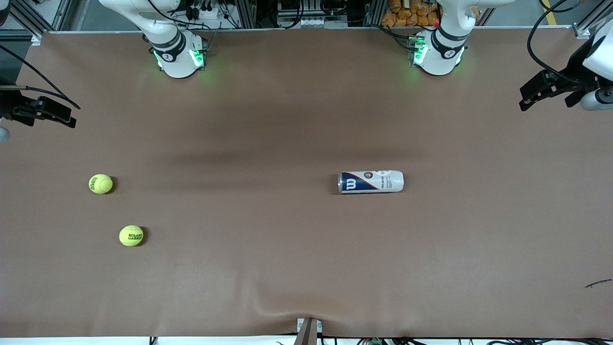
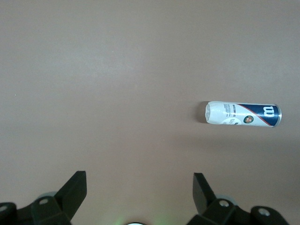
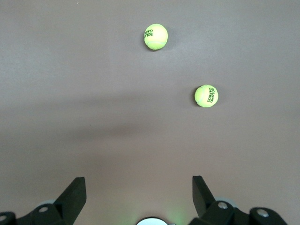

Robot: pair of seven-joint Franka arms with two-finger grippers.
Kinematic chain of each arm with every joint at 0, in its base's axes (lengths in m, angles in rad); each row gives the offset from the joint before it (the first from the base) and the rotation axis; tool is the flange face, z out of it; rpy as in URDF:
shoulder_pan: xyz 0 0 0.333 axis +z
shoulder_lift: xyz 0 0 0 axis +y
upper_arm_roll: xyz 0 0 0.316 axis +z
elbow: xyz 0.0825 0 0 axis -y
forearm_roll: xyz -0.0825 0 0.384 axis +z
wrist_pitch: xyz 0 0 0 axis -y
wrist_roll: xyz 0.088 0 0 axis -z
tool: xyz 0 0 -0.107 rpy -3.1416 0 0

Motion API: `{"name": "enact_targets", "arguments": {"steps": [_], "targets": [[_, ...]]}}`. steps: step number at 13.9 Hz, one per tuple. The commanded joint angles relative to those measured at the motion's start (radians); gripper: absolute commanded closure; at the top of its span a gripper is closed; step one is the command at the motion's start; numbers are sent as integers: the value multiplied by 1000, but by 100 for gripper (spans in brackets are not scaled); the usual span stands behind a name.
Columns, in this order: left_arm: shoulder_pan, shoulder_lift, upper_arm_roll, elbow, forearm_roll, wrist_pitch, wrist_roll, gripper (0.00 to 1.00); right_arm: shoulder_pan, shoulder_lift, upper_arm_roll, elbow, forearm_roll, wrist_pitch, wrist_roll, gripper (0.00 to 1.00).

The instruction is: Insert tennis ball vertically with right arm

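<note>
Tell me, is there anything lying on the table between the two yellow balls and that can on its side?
Nothing: between the tennis balls and the can the front view shows only bare brown table.

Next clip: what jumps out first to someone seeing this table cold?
Two bright yellow tennis balls, one farther from the front camera and one nearer, lie apart on the brown table toward the right arm's end. A white-and-blue ball can lies on its side toward the left arm's end. The right gripper and left gripper hang open above the table's ends, holding nothing.
</note>
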Motion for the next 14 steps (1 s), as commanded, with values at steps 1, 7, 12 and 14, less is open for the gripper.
{"name": "enact_targets", "arguments": {"steps": [1,7,12,14], "targets": [[6,-15,-4,15,-12,-22,4,0,-20,-3,16,0,-14,-8,-8,0],[2,-5,-6,17,-14,-20,4,0,-22,-3,16,0,-14,-28,-10,0],[2,-4,-7,17,-18,-19,2,0,-20,-3,16,0,-14,-26,-8,0],[-3,-4,-7,17,-18,-17,4,0,-20,-3,16,0,-14,-28,-8,0]]}}
